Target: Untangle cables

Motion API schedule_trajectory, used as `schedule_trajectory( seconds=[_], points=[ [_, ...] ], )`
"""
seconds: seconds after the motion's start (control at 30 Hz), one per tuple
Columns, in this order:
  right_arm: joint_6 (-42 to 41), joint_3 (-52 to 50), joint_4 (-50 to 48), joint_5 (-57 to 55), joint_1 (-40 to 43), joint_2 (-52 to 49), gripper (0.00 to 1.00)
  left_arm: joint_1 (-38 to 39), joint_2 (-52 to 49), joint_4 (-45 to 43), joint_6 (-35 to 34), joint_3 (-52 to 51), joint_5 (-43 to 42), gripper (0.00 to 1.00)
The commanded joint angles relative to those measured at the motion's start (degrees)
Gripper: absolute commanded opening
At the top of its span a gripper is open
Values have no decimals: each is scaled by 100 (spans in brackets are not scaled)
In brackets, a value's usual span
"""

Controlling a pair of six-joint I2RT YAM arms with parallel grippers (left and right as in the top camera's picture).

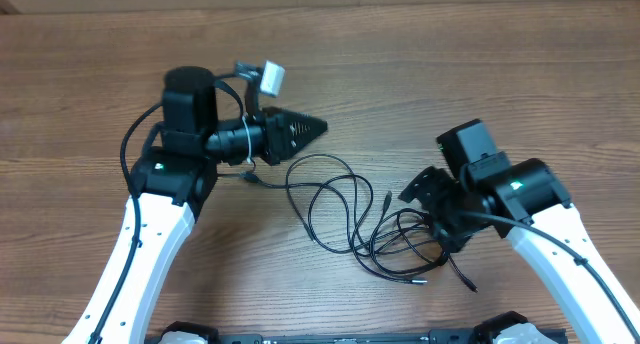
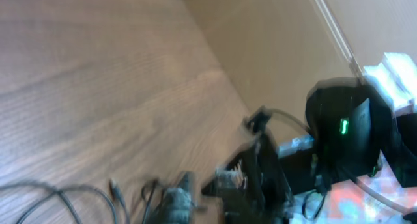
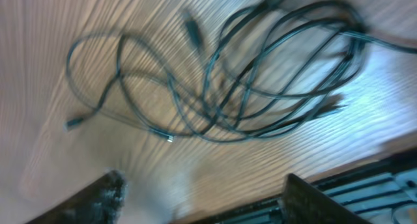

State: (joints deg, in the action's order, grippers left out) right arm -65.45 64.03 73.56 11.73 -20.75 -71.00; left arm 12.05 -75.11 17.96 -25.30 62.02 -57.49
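Left hand (image 1: 305,129): tapered to point from above, wrist view blurred, spread not tellable; nothing seen held. Cables (image 1: 385,234) on bench (image 1: 80,44), long axis stretching from below left hand toward right hand (image 3: 202,185). Right hand wide, empty, tangle just ahead of fingertips. Nearer by far.

Quick tally: I'm running two arms, the left arm (image 1: 150,234) and the right arm (image 1: 560,244), each carrying one gripper: left gripper (image 1: 318,126), right gripper (image 3: 202,182). I'm looking at one tangle of thin black cables (image 1: 400,236) and counting four plug ends (image 3: 190,27). The number of separate cords isn't showing. One wooden table (image 1: 450,74).
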Motion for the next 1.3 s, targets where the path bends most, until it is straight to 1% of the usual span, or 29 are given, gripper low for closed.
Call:
schedule_trajectory(
  seconds=[0.0, 0.07, 0.1, 0.13, 0.23, 0.27, 0.3, 0.33, 0.37, 0.47, 0.53, 0.57, 0.73, 0.9, 1.27],
  points=[
    [481, 92, 205, -284, 658, 22, 92, 365, 79, 531, 1248, 72, -39, 27],
    [769, 173, 389, -264, 1016, 26, 99, 531, 57, 671, 1445, 72, 37, 28],
    [1005, 243, 555, -264, 1320, 26, 100, 719, 22, 796, 1462, 72, 317, 27],
    [1180, 291, 662, -262, 1528, 31, 100, 826, -7, 863, 1462, 72, 522, 27],
    [1694, 367, 811, -219, 2059, 68, 100, 1246, -205, 1038, 1460, 72, 1139, 33],
    [1902, 367, 807, -151, 2225, 105, 100, 1375, -299, 1043, 1460, 72, 1220, 39],
    [2065, 367, 800, -90, 2363, 129, 100, 1521, -417, 1036, 1460, 72, 1311, 48],
    [2199, 367, 798, -31, 2492, 160, 100, 1655, -540, 1027, 1460, 72, 1399, 54],
    [2273, 367, 796, 7, 2583, 170, 100, 1766, -651, 1021, 1458, 72, 1497, 58],
    [2492, 367, 793, 103, 2774, 190, 100, 2087, -1075, 973, 1434, 72, 1869, 55],
    [2549, 367, 785, 120, 2815, 190, 100, 2280, -1429, 874, 1366, 72, 2072, 56],
    [2549, 367, 782, 122, 2813, 190, 100, 2343, -1585, 809, 1351, 72, 2065, 57],
    [2549, 367, 758, 120, 2813, 188, 100, 2645, -2354, 420, 1300, 72, 2031, 69],
    [2549, 367, 715, 120, 2813, 190, 100, 2975, -2992, 179, 1287, 72, 2000, 70],
    [2549, 367, 669, 120, 2813, 188, 100, 3073, -3261, -2, 1285, 72, 2068, 69]
  ],
)
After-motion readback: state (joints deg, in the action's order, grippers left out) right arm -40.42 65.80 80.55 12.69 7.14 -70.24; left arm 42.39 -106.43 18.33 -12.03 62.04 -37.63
